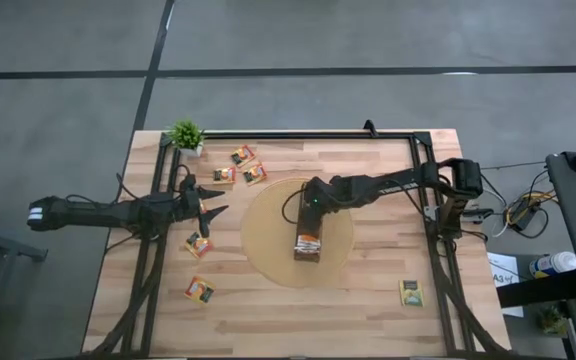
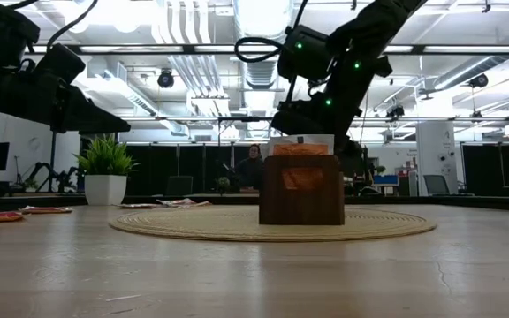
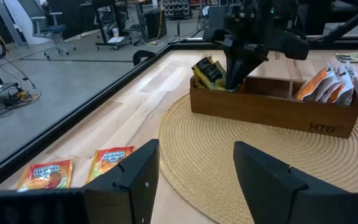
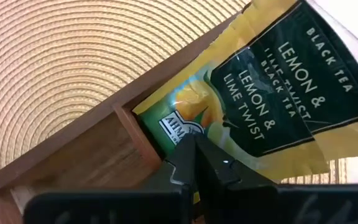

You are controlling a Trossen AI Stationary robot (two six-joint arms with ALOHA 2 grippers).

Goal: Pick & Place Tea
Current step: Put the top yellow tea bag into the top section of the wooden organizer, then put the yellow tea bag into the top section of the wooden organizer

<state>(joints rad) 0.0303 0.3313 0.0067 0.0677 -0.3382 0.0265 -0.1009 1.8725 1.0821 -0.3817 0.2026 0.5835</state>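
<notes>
A long narrow brown box (image 1: pixel 308 246) lies on the round woven mat (image 1: pixel 268 235). Its compartments hold orange tea sachets (image 3: pixel 325 84) and dark green-and-yellow ones (image 3: pixel 207 70). My right gripper (image 4: pixel 195 149) reaches down into the box's end compartment and is shut on a green-and-yellow sachet (image 4: pixel 272 93); the left wrist view shows this gripper (image 3: pixel 235 73) from the side. Loose sachets lie flat on the table (image 1: pixel 243 155), (image 1: pixel 198 243), (image 1: pixel 411 292). My left gripper (image 3: pixel 194 180) waits open at the table's left, clear of everything (image 1: pixel 208 205). My right gripper pinches the green-and-yellow sachet between its two shut fingers, at the end with the picture print (image 4: pixel 182 121). The fingers slant steeply down from above. The sachet sits tilted in the box's end compartment, next to a divider (image 4: pixel 135 134); a second like sachet lies against it.
A small potted plant (image 1: pixel 185 135) stands at the far left corner. A black frame (image 1: pixel 298 137) runs along the table's far edge and both sides. Two orange sachets (image 3: pixel 45 174), (image 3: pixel 110 163) lie just ahead of my left gripper.
</notes>
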